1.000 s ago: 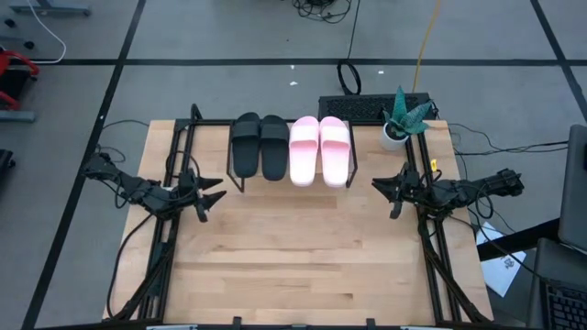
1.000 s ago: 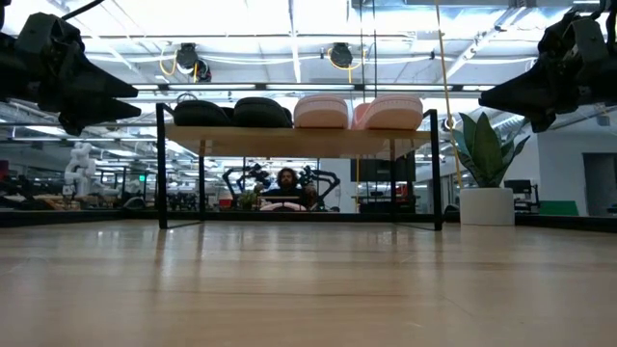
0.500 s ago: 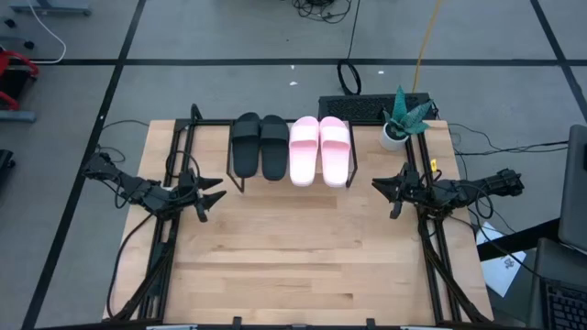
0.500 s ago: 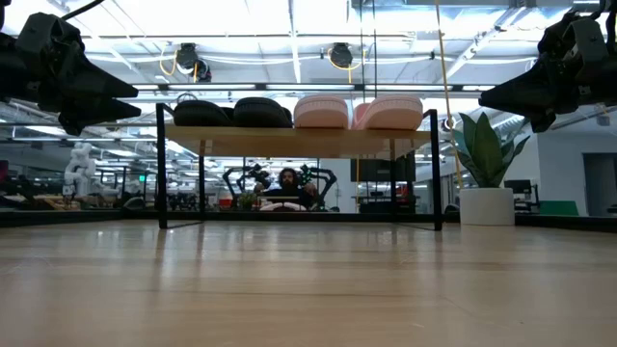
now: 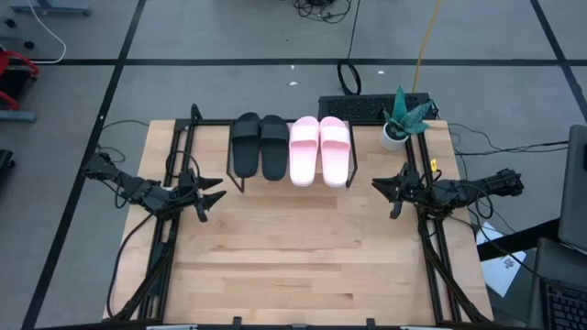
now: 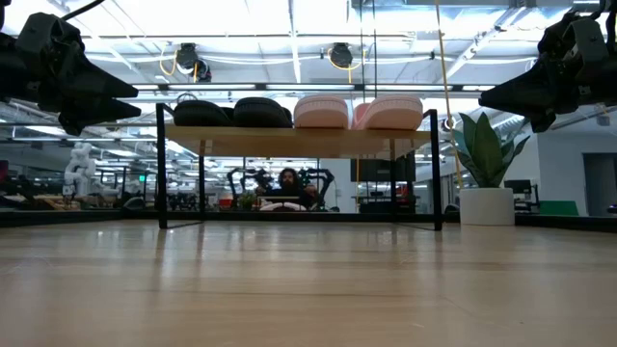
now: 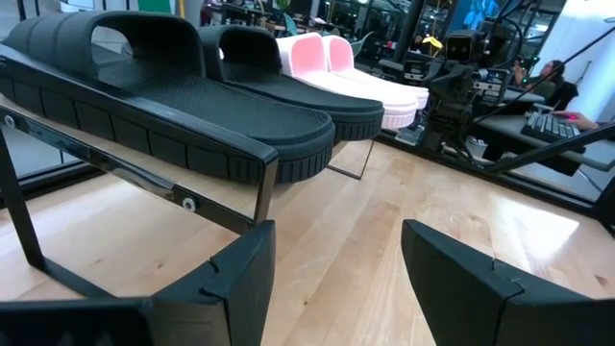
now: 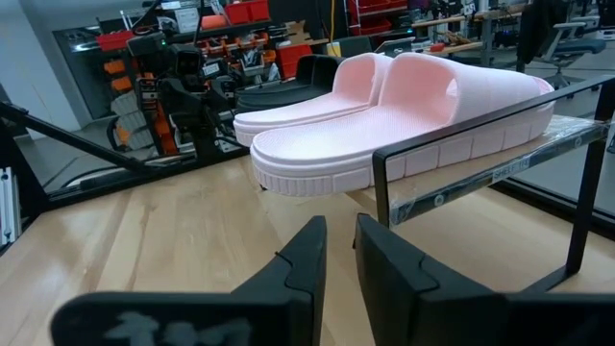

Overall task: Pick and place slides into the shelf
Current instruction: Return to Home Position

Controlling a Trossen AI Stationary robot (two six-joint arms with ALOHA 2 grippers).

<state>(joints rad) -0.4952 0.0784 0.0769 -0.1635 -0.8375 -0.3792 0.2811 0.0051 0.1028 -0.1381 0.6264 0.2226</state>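
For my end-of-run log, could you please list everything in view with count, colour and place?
Table: one, light wood, beneath both arms.
Shelf: one, light wood on black legs, table's far edge.
Black slides: two, black, side by side on the shelf's left half.
Pink slides: two, pale pink, on the shelf's right half.
Plant: one, green, white pot, table's far right corner.
Person: one, in the room beyond the shelf.
Left end effector: one, dark, open, empty, over the table's left side.
Right end effector: one, dark, slightly open, empty, over the table's right side.
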